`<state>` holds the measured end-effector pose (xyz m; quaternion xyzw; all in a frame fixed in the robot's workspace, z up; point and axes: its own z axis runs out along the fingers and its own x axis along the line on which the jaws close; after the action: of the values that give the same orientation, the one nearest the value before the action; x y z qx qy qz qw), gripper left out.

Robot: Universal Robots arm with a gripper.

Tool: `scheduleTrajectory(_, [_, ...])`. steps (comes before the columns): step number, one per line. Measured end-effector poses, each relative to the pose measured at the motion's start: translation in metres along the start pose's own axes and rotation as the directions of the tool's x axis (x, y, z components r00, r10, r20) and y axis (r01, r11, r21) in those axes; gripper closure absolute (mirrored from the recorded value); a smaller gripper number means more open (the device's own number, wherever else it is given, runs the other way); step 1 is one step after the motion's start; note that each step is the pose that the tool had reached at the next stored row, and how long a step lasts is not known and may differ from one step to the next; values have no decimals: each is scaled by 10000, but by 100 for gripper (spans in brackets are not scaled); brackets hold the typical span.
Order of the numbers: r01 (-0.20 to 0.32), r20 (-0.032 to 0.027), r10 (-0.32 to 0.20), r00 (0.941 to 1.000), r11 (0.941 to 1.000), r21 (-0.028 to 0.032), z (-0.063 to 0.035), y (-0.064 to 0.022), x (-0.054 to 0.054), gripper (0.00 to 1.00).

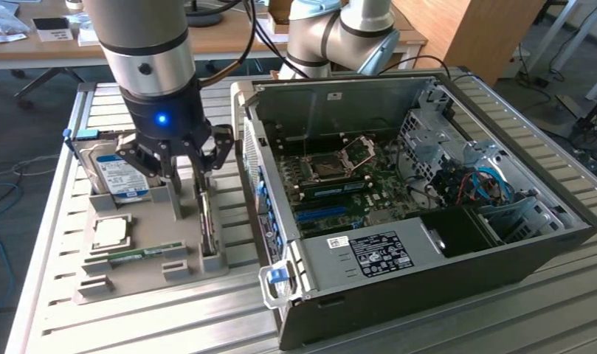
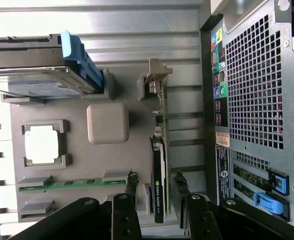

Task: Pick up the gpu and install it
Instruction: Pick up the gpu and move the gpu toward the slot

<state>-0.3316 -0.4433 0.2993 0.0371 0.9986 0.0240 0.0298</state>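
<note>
The gpu [image 1: 207, 217] stands on its long edge in a slot of the grey holder tray [image 1: 141, 276], next to the open computer case [image 1: 416, 243]. In the wrist view the gpu [image 2: 159, 150] shows as a thin green card with its black cooler on one face and its metal bracket at the far end. My gripper [image 1: 187, 173] hangs just over the card's top end. It is open, and its two fingertips [image 2: 132, 184] straddle the card with a small gap on each side. The gripper [image 2: 155, 181] holds nothing.
The tray also carries a silver hard drive [image 1: 121, 173] with a blue-white label, a processor chip [image 1: 111, 232] and a narrow green memory stick [image 1: 141, 254]. The case's motherboard [image 1: 347, 184] lies exposed, with blue slots. The case's rear panel [image 2: 252, 100] is close beside the card.
</note>
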Motion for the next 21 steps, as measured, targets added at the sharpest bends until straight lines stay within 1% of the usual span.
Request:
scheduleTrajectory(11, [1,4,-1,10000,10000,-1,33,-1,-6,58])
scheduleTrajectory(21, [0,1,0,10000,10000,-1,53,4,-83,58])
